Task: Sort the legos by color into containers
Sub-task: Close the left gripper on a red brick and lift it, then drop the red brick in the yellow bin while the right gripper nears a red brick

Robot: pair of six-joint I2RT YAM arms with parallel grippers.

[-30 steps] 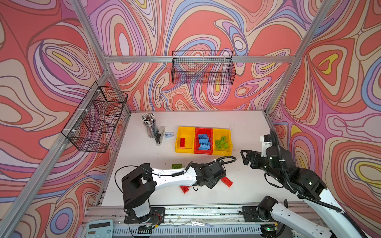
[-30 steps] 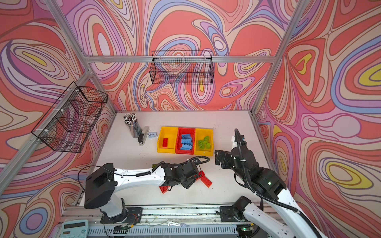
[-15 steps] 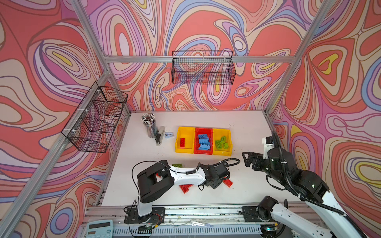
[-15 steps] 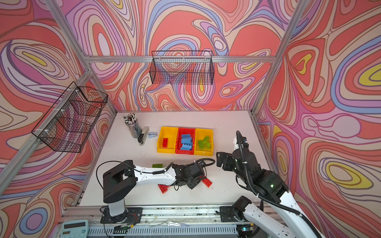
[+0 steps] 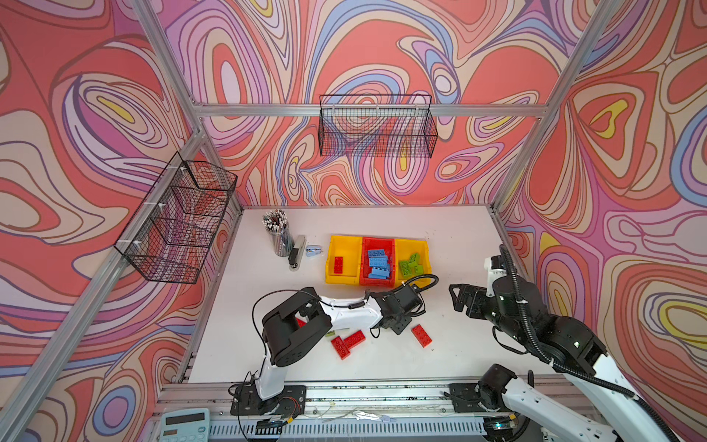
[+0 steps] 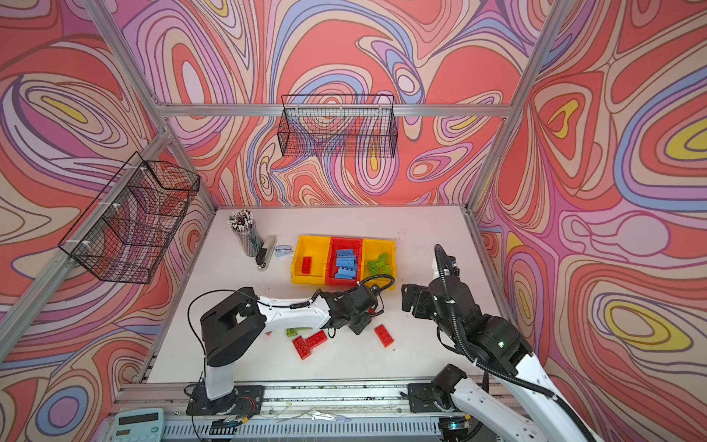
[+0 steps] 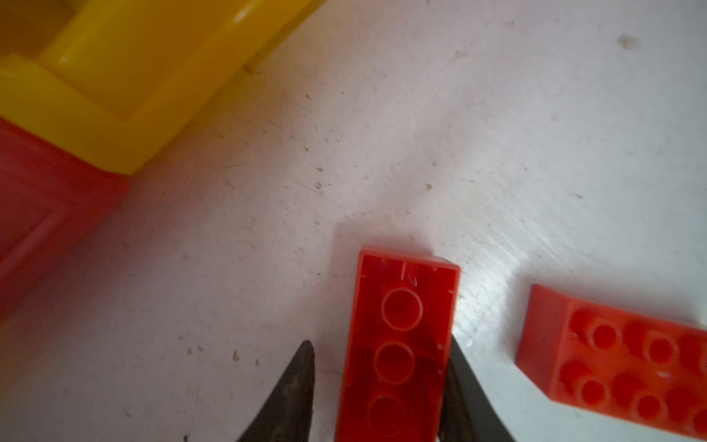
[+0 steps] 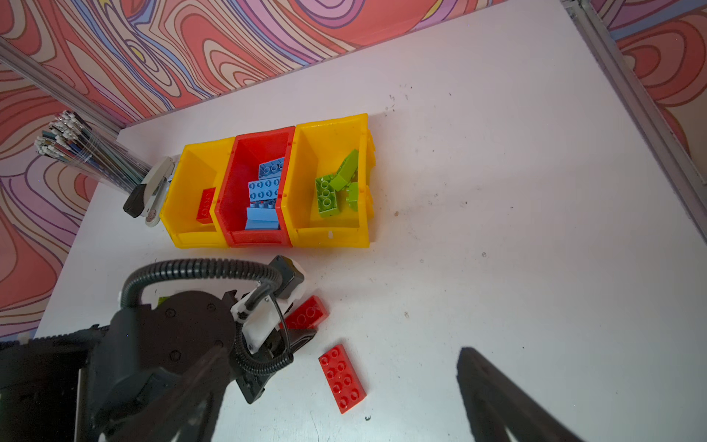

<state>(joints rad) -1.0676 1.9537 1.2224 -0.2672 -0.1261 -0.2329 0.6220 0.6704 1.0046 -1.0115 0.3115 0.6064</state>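
Observation:
My left gripper (image 7: 380, 344) has its jaws either side of a red lego (image 7: 401, 344) that lies underside up on the table. One finger (image 7: 457, 382) touches it; the other finger (image 7: 298, 386) stands a small gap off. In the top left view that gripper (image 5: 405, 321) hides the brick. Another red lego (image 5: 422, 336) lies just beside it, and two more (image 5: 348, 342) under the left arm. Of the containers, the yellow one (image 5: 344, 240) holds a red brick, the red one (image 5: 378, 241) blue bricks, the other yellow one (image 5: 412, 242) green bricks. My right gripper (image 5: 457, 296) hangs open and empty to the right.
A green lego (image 6: 292, 332) shows partly under the left forearm. A cup of pens (image 5: 279, 237), a stapler (image 5: 296, 252) and a small blue item (image 5: 313, 250) stand left of the containers. Wire baskets (image 5: 377, 126) hang on the walls.
The left gripper has moved only a little, and its jaws have narrowed around the red brick. The right arm has hardly moved.

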